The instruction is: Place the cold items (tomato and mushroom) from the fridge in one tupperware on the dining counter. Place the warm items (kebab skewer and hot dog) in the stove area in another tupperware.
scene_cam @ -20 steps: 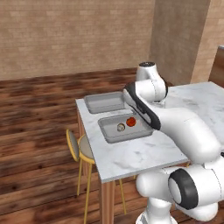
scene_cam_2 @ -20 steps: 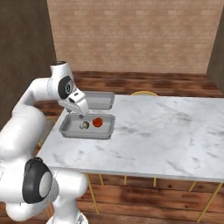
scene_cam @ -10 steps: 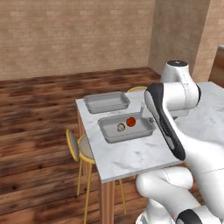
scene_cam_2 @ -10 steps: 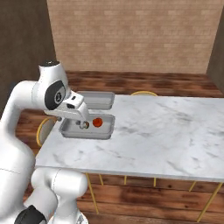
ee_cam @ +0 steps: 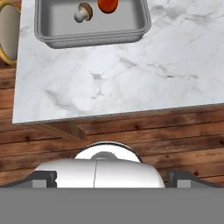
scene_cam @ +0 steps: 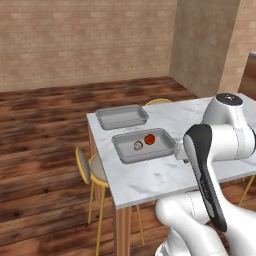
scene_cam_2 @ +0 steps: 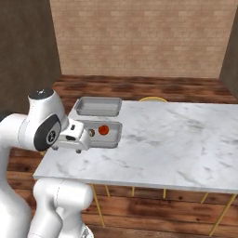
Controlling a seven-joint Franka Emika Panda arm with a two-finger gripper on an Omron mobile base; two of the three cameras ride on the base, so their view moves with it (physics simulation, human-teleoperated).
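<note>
On the dining counter [scene_cam: 165, 175] [scene_cam_2: 176, 139] [ee_cam: 131, 78] stand two grey tupperware trays. The near tupperware [scene_cam: 144, 152] [scene_cam_2: 111, 139] [ee_cam: 52, 26] holds the red tomato [scene_cam: 149, 139] [scene_cam_2: 103, 130] [ee_cam: 107, 4] and, beside it, the pale mushroom [scene_cam: 138, 145] [scene_cam_2: 91, 132] [ee_cam: 82, 12]. The far tupperware [scene_cam: 122, 116] [scene_cam_2: 98, 106] has nothing in it. My gripper [scene_cam_2: 67, 148] [ee_cam: 113, 178] hangs open and holds nothing, above the counter's near edge, short of the near tray. The fridge, kebab skewer and hot dog are out of view.
Yellow-framed stools stand at the counter's end [scene_cam: 92, 170] [ee_cam: 6, 30] and its far side [scene_cam: 157, 101] [scene_cam_2: 152, 99]. Wooden floor surrounds the counter, with brick walls behind. My own white arm [scene_cam: 215, 150] [scene_cam_2: 42, 125] bends over the counter's near edge.
The arm has drawn back from over the near tray toward the base, with the gripper open throughout. Tomato and mushroom stay in the tray. The base has not moved.
</note>
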